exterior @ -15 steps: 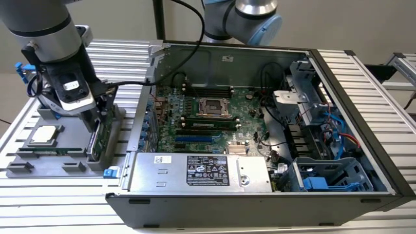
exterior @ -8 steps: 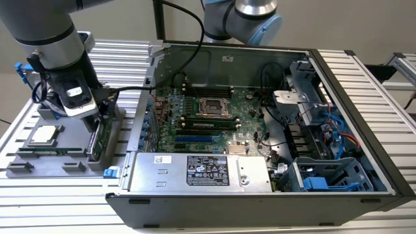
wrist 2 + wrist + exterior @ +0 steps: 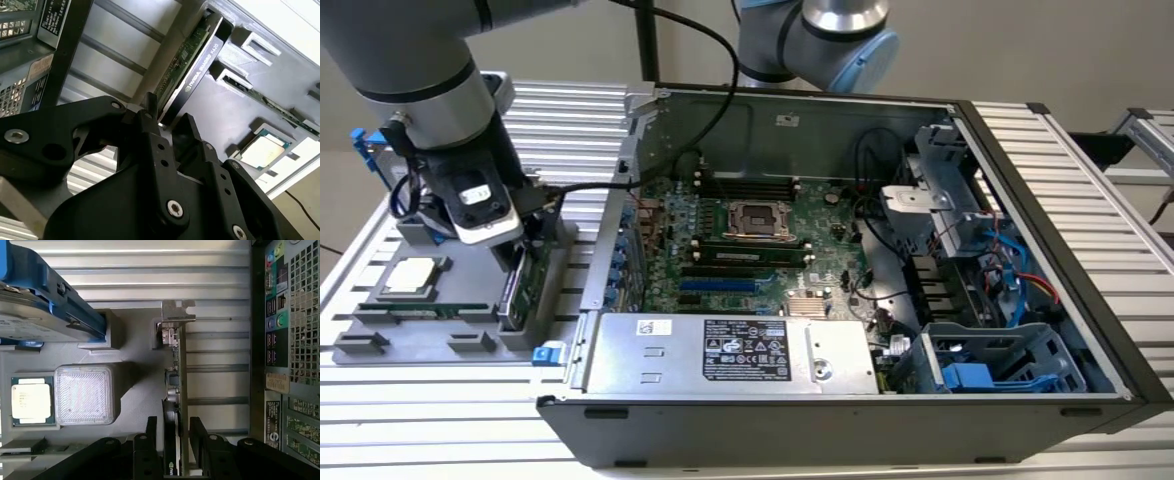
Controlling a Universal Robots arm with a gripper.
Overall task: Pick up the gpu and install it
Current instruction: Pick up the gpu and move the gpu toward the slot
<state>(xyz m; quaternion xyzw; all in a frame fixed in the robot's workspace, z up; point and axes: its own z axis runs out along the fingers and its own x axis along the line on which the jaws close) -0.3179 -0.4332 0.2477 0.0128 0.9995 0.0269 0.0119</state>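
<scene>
**Gpu (image 3: 176, 385) on edge in its holder (image 3: 137, 347), tool (image 3: 173, 427) astride it.**
You saw the gpu standing on its long edge in a slot of the grey holder. The tool straddled the end opposite the silver bracket (image 3: 177, 315); you could not tell whether it gripped the card. A processor chip (image 3: 31, 399) lay in the holder nearby. The holder sat on the slatted table (image 3: 574, 110), beside the open computer case (image 3: 761, 125), at the exterior view's left.

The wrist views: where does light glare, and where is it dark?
In the second wrist view the table beyond the gpu is washed out white, and the hand looks black against it; in the first wrist view the processor chip glares on its lid.
</scene>
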